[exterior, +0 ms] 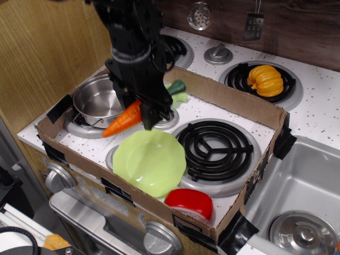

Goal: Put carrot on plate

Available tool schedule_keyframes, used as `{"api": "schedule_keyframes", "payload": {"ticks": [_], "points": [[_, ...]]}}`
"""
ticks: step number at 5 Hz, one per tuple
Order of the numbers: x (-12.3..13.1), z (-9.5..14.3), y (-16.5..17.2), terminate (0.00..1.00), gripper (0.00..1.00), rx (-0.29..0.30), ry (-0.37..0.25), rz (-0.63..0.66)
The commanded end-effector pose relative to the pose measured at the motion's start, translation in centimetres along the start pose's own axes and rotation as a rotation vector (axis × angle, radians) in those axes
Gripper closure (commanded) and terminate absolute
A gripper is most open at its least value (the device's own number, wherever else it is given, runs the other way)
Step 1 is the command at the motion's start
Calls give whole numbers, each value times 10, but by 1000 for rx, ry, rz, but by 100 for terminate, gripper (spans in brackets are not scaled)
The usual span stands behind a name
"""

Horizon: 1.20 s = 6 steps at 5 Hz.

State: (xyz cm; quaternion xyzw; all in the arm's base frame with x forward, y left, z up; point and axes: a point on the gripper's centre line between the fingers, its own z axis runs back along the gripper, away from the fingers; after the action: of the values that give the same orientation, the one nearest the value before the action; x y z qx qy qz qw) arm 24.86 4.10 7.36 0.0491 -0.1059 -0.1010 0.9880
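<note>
The carrot [123,120] is glossy orange and tapered, its pointed tip aimed toward the lower left of the frame. It sits left of centre, tilted, tip lower than the thick end. Its dark green stem end shows further up and right (the middle stretch is hidden behind the end effector [142,109], which is clamped on it). It is lifted, just above the upper-left rim of the plate. The plate [150,161] is round, pale lime-green with a wavy scalloped rim, lying slightly tilted at lower centre, nothing in it.
</note>
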Motion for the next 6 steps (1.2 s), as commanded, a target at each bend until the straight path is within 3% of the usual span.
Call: {"api": "schedule_keyframes", "payload": {"ticks": [1,2,3,4,6], "points": [[-10,-6,-16,0,100,-45,-136,-115],[-12,-12,-21,0,100,-60,-181,-224],[-14,-15,-25,0,100,-59,-186,-277],[-15,-19,-24,0,0,-71,-171,-242],[-10,-13,-19,0,0,-5,-166,-156]]}}
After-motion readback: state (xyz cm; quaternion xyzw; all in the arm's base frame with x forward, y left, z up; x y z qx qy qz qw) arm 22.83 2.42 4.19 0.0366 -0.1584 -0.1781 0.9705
